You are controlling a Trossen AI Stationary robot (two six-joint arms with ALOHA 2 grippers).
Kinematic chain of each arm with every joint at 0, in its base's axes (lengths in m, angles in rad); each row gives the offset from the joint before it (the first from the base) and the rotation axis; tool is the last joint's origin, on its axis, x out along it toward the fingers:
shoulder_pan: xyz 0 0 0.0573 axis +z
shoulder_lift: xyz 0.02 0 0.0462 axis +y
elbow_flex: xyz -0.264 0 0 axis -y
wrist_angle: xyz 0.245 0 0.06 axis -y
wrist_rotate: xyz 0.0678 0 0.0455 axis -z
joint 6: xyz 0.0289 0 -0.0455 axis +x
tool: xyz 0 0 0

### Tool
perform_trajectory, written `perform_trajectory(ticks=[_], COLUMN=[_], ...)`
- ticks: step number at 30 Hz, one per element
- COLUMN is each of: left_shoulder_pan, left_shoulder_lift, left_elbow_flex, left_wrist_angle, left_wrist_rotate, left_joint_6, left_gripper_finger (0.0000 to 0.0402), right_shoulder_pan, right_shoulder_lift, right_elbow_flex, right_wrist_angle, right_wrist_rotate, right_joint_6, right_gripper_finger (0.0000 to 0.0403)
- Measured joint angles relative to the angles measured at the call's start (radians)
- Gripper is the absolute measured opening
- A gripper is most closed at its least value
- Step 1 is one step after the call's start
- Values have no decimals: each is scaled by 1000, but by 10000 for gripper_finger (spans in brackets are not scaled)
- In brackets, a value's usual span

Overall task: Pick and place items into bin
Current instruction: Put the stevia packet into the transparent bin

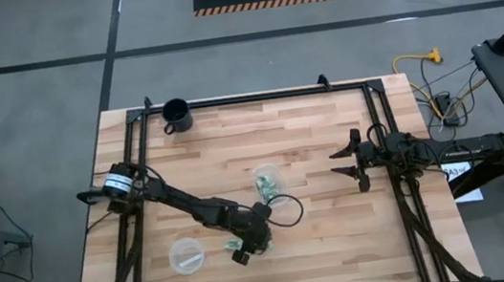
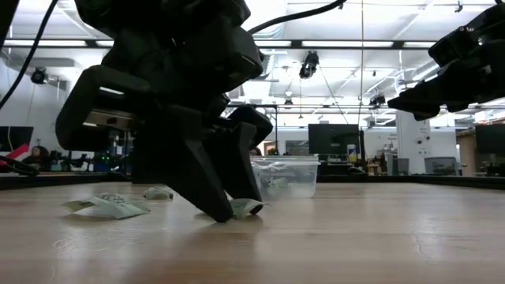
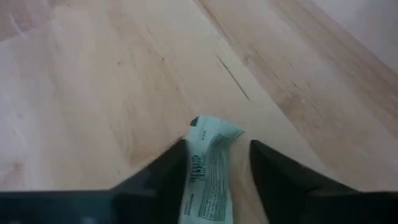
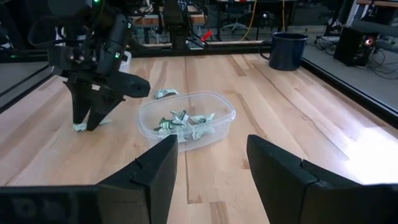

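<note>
Picking is the step in hand: our left gripper straddles a wrapped piece on the table beside the bin, jaws not yet clenched. Next we squeeze, then lift; right gripper waits open.

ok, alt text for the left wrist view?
The left claw straddles a pale-green and white wrapped item lying on the wooden table, one dark finger on each side. Bare wood planks fill the remaining view.
</note>
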Motion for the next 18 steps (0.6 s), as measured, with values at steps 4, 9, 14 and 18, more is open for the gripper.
perform_trajectory(ticks=[4,9,14,18], left_shoulder_pan=[14,15,16,16], left_shoulder_lift=[0,0,0,0], left_elbow_flex=[0,-1,0,4], left_wrist_angle=[0,-11,-11,-15], left_wrist_rotate=[32,54,64,64], left_joint_6=[8,48,54,62], left_gripper_finger=[51,3,1,0], right_shoulder_pan=[0,0,0,0], right_shoulder_lift=[0,0,0,0], right_elbow_flex=[0,0,0,0], right_wrist_angle=[0,0,0,0], right_wrist_rotate=[0,0,0,0], right_joint_6=[0,-1,-2,-1], right_gripper_finger=[183,183,183,183])
